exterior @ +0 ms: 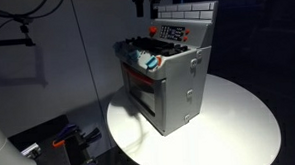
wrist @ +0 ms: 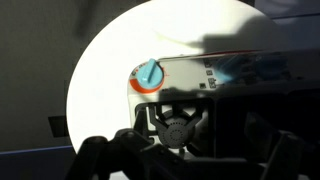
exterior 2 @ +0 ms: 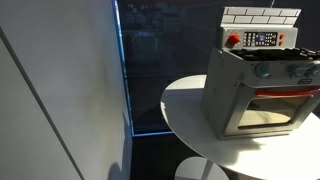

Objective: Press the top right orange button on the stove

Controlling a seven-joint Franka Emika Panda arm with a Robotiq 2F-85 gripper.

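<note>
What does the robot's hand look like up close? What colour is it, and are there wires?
The gripper looks black throughout: blocky, angular parts. In an exterior view only its dark lower end shows at the top edge. No cables or markings can be made out.

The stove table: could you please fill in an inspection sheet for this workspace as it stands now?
Surface: round white table, carrying only the stove.
Job's things: grey toy stove upright; dark button panel below the white brick back wall; teal and orange knob on the front.
Clutter: nothing seen on the table; small objects on the floor, too dim to name.
Grippers: claw hangs above the stove, apparently not touching; fully open.
Cables: dark cable-like lines away from the table.
Surroundings: dark room, pale wall panel.
</note>
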